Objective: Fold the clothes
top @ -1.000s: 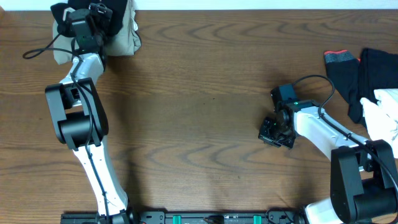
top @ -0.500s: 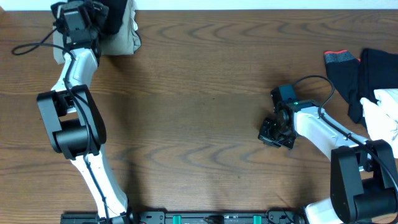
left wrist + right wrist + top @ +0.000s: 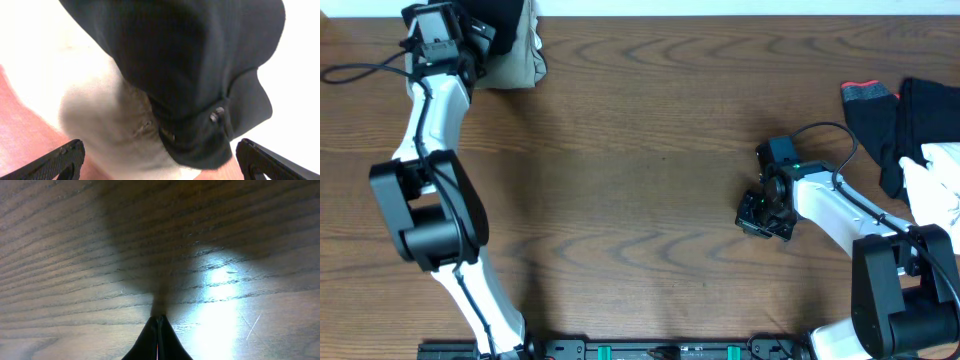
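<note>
A pile of clothes lies at the table's far left corner: a khaki garment (image 3: 520, 62) with a black one (image 3: 500, 22) on top. My left gripper (image 3: 458, 36) hovers at that pile, open wide. In the left wrist view the black garment (image 3: 190, 65) with a small snap overlaps the khaki cloth (image 3: 110, 125), and my left gripper (image 3: 160, 167) holds nothing, its fingertips (image 3: 67, 156) on either side of the pile's near edge. My right gripper (image 3: 760, 212) is shut and empty over bare wood; the right wrist view shows this same right gripper (image 3: 159, 337) pressed together.
More clothes sit at the right edge: a black piece with red-orange trim (image 3: 868, 95), a black garment (image 3: 925, 115) and a white one (image 3: 942, 175). Bare wooden table (image 3: 640, 180) lies between the arms. A white wall runs along the back.
My left arm has swung slightly left, carrying its open gripper a little toward the front, still at the far-left pile. The right arm has not moved.
</note>
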`<state>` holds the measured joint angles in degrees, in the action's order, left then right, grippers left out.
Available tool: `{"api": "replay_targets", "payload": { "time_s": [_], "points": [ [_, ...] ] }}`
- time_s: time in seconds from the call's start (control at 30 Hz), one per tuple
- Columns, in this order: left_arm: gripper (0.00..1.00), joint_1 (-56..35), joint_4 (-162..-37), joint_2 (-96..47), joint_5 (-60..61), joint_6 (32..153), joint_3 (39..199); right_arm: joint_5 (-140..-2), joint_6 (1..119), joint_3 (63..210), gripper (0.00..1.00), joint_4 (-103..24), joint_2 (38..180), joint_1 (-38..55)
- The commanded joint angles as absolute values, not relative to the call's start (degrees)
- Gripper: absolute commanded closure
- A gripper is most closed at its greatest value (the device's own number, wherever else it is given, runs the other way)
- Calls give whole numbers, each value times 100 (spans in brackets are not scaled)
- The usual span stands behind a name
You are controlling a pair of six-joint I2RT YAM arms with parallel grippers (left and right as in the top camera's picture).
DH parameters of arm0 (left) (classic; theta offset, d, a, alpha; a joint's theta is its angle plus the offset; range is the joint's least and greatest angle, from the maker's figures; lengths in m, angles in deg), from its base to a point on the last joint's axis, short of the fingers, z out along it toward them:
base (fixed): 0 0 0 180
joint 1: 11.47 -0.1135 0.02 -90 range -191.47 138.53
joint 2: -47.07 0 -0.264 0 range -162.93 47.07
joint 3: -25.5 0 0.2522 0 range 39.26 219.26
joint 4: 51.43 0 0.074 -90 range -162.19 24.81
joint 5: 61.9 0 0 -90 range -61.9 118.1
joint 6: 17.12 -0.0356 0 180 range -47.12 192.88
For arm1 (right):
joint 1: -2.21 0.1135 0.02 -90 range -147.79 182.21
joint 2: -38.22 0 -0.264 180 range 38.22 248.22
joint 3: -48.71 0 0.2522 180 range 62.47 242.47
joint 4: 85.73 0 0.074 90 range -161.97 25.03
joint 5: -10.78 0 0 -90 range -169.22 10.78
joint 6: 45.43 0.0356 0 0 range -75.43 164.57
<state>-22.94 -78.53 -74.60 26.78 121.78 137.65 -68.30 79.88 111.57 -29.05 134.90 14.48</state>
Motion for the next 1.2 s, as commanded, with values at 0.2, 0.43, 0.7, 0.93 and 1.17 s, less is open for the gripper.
{"api": "replay_targets", "payload": {
  "time_s": [0.2,0.43,0.7,0.93,1.17],
  "points": [
    [18,-2241,-8500,-6113,2883,10187,13828,-7014,7872,10895,97,-3060,13755,1426],
    [94,-2237,-6848,-5934,2881,9966,13828,-7014,7875,10895,96,-3211,13755,1426],
    [94,-2237,-5088,-6655,2881,7728,13828,-7014,7875,10895,96,-3251,13755,1426],
    [94,-2235,-4253,-7755,2929,6913,13828,-7016,7872,10895,96,-3168,13755,1426],
    [94,-2261,-4214,-8699,3484,6659,13828,-7016,7872,10895,95,-3128,13755,1426]
  ]
}}
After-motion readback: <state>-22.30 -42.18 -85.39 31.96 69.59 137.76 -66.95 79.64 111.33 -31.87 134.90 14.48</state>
